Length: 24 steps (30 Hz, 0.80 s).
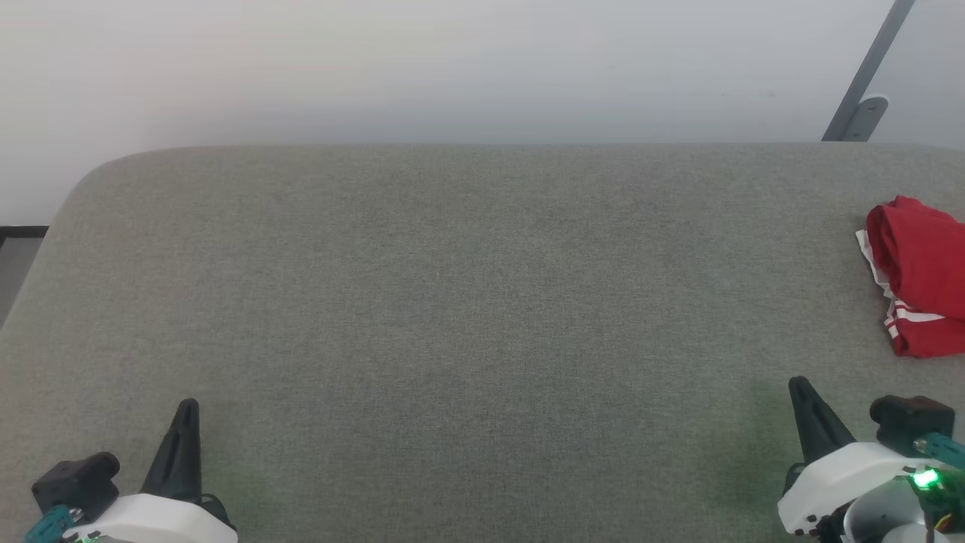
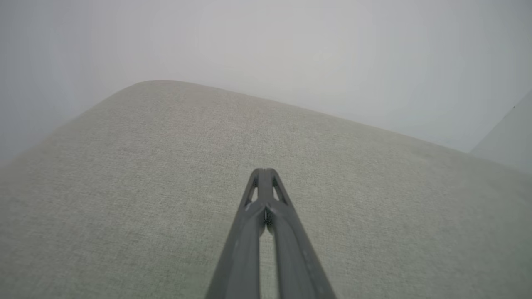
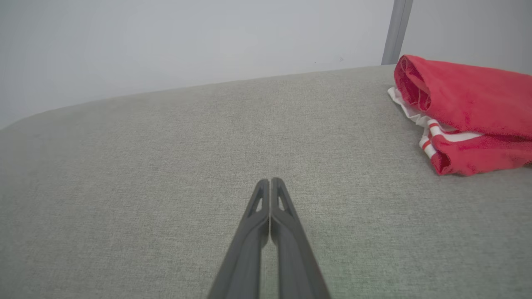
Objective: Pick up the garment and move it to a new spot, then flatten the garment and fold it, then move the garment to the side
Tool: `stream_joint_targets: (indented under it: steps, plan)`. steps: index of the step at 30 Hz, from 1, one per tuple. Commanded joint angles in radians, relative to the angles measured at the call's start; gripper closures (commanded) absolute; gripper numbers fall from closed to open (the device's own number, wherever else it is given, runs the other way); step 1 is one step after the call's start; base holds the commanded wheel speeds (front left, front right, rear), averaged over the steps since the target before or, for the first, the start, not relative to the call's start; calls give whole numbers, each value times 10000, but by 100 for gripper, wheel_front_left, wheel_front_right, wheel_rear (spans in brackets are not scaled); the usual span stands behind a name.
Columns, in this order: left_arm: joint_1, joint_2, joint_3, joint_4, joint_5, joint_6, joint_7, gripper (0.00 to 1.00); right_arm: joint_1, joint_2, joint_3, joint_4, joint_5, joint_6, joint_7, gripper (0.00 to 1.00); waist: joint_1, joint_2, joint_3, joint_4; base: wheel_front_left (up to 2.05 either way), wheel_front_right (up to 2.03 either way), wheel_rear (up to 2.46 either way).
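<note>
The garment (image 1: 921,275), a red shirt with white-and-red striped trim, lies folded in a compact bundle at the far right edge of the grey fabric surface (image 1: 467,302); its print is hidden. In the right wrist view the garment (image 3: 465,112) sits ahead and to the right. My right gripper (image 1: 801,386) rests at the lower right, a little in front of the bundle, shut and holding nothing, its fingertips pressed together (image 3: 270,181). At the lower left, far from the shirt, my left gripper (image 1: 188,407) is shut and holds nothing as well (image 2: 262,170).
The grey upholstered surface has a rounded far-left corner (image 1: 98,170) and ends at a pale wall (image 1: 452,68). A grey metal bracket and slanted bar (image 1: 859,98) stand behind the far right edge.
</note>
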Motion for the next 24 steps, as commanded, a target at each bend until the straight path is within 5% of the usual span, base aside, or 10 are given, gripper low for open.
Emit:
stream_joint_targets:
  steps: [1,24]
  plan:
    - [-139,102,67,-157,-307,-1,75,100,-185,-49,-58,-148,357,0,53,100,0,0,-5,-4,0,0,0]
    - [-394,-468,158,-403,-3371,-6,1080,100,-304,260,-168,-288,3920,0,499,100,0,0,-88,-71,0,0,0]
